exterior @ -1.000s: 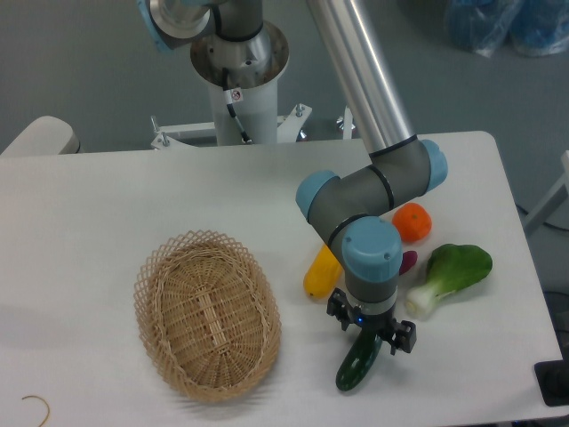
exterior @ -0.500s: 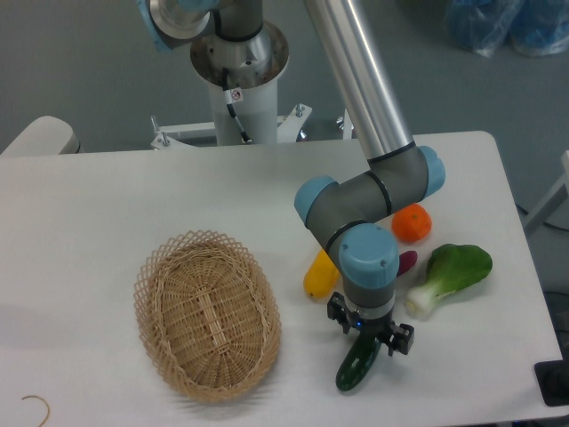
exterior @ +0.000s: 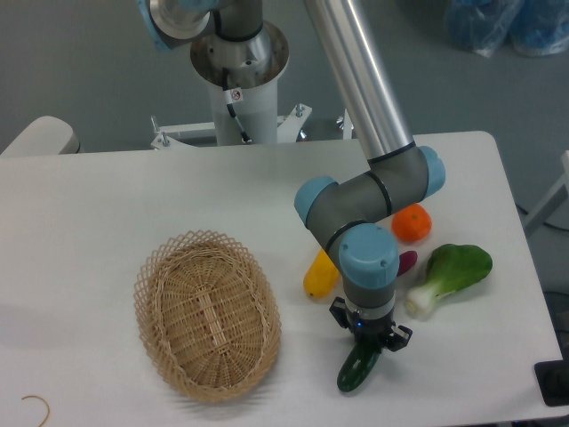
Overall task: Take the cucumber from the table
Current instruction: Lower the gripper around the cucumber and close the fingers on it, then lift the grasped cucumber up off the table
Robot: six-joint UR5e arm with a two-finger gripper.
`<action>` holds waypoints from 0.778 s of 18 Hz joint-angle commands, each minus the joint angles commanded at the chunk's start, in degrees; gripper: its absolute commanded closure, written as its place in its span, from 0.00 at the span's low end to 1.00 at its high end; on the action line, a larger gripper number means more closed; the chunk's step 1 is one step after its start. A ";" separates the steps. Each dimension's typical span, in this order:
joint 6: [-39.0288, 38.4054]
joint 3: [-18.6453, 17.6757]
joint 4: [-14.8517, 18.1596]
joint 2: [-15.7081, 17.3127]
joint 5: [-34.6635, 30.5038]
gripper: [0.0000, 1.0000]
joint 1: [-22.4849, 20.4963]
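The dark green glossy cucumber lies on the white table near its front edge, right of the basket. My gripper points straight down over the cucumber's upper end. Its jaws have narrowed around that end and look shut on it. The cucumber's upper part is hidden under the gripper; its lower end rests on the table.
A woven wicker basket stands to the left. A yellow vegetable, a small purple vegetable, an orange fruit and a bok choy lie close behind and right of the gripper. The table's front edge is near.
The jaws, spread wide over the cucumber's end one second ago, have closed in around it. The arm has settled slightly lower and the cucumber has barely shifted.
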State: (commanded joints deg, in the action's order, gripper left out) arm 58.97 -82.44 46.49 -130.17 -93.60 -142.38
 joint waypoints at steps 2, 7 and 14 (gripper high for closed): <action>0.35 0.26 -0.09 0.26 0.00 0.63 0.00; 2.36 0.97 0.79 6.84 0.17 0.63 -0.44; 5.79 1.32 13.44 17.74 2.28 0.63 -0.61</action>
State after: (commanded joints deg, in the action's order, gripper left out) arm 64.76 -81.12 59.93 -112.42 -91.33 -143.00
